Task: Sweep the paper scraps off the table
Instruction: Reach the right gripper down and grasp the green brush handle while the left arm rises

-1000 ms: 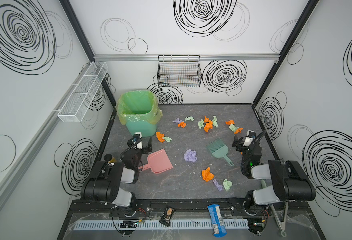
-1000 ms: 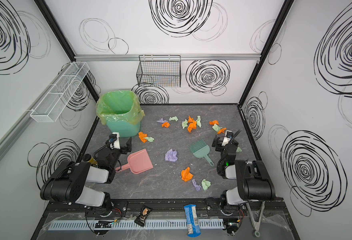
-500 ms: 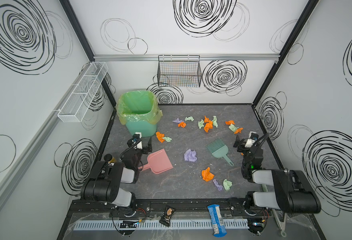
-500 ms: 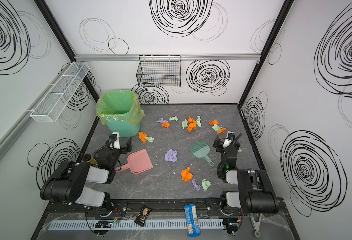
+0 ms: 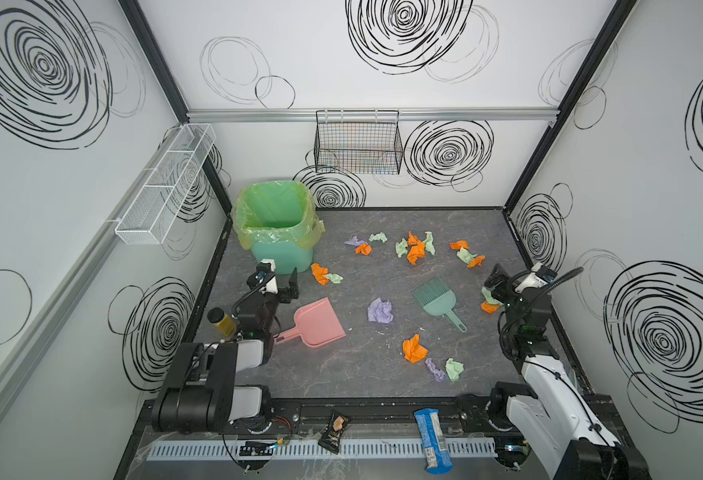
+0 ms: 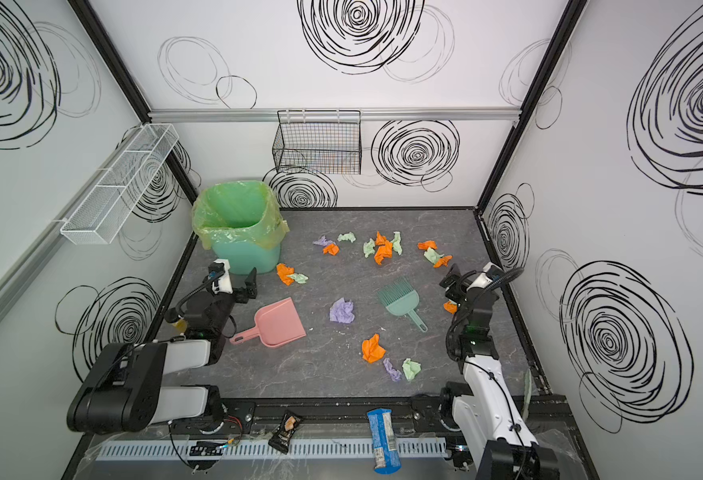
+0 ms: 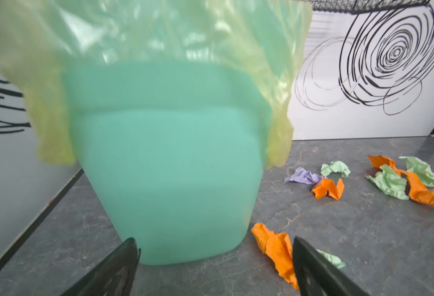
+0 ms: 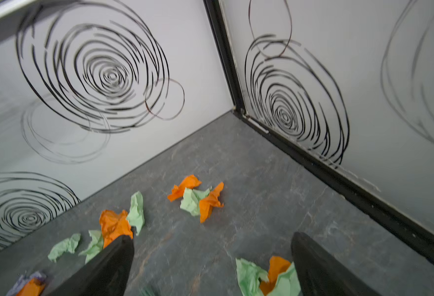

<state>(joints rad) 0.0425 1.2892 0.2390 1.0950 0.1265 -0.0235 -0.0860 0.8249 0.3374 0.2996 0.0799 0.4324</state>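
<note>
From where I stand, the dark grey, marble-veined surface (image 5: 383,386) is littered with crumpled paper scraps (image 5: 415,251) in orange, pale green and lavender. Most of them lie in a loose band across the far half, between the teal plastic bin with a yellow-green liner (image 5: 277,226) and the right-hand wall. An orange-and-green pair (image 5: 324,275) sits just beside the bin's foot. A bigger lavender wad (image 5: 380,311) lies near the middle, and three more scraps huddle toward the front edge.

A pink plastic dustpan (image 5: 320,322) lies flat left of centre, its handle pointing at the left arm. A green comb-toothed hand brush (image 5: 435,296) lies right of centre. Neither is gripped.

The left tool (image 7: 213,243) hangs low in front of the bin's wall, its jaws spread wide and empty, with an orange scrap just beside one finger. The right tool (image 8: 212,239) is over by the right edge, spread just as wide and also empty. A green-and-orange clump (image 8: 267,275) lies on the surface close to one of its fingertips.
</note>
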